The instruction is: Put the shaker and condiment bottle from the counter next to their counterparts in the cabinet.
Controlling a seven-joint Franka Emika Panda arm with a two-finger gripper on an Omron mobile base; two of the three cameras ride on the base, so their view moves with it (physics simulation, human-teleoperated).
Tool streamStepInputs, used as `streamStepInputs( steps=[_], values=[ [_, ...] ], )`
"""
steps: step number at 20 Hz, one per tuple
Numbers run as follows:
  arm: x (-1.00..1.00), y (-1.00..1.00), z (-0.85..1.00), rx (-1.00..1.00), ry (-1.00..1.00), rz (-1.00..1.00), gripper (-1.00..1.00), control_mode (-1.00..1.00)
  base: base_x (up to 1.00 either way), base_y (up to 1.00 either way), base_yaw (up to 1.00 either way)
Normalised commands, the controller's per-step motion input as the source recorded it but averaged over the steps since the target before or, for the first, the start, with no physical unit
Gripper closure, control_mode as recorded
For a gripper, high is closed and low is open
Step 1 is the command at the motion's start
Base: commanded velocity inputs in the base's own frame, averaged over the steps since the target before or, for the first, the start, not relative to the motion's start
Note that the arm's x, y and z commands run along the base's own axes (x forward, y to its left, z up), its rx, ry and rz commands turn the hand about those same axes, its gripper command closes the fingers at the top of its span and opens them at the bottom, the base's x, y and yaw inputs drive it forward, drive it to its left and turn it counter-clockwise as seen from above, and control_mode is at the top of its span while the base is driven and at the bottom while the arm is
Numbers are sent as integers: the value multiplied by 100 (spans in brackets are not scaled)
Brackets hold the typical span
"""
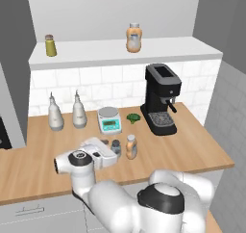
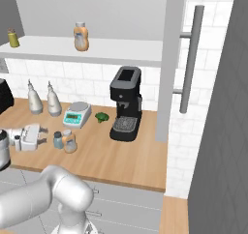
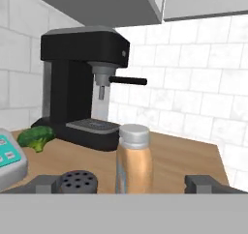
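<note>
On the white shelf (image 1: 96,54), a yellow-green shaker (image 1: 50,45) stands at the left end and a bulging orange bottle (image 1: 134,37) stands well apart, nearer the middle. Below, on the tabletop (image 1: 192,145), two pale grey bottles (image 1: 55,113) stand against the tiled wall, then a kitchen scale (image 1: 109,120), a piece of broccoli (image 1: 133,117) and a black coffee machine (image 1: 162,98). The tool (image 2: 44,134) lies level, low over the tabletop, jaws spread apart and gripping nothing; it points at the blue-grey shaker (image 1: 116,146) from just to its left. The slim orange bottle (image 1: 131,147) stands upright just beside the shaker, on its right. In the hand view the shaker's perforated cap (image 3: 77,182) and the orange bottle sit between the two fingertips (image 3: 203,183), untouched.
</note>
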Motion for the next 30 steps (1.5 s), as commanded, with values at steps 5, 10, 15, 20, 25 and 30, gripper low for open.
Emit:
streamStepInputs(
  steps=[5, 10, 15, 20, 25, 30],
  values=[
    [3, -2, -28, 16, 7, 4, -100, -100, 0, 0, 0],
    [3, -3, -16, 15, 2, 11, -100, -100, 0, 0, 0],
    [24, -24, -36, 13, 0, 0, -100, -100, 0, 0, 0],
    [21, -3, -5, 7, -1, 0, -100, -100, 0, 0, 0],
    [15, 0, 0, 0, 0, 0, -100, -100, 0, 0, 0],
    [12, 0, -7, 0, 0, 0, -100, -100, 0, 0, 0]
  ],
)
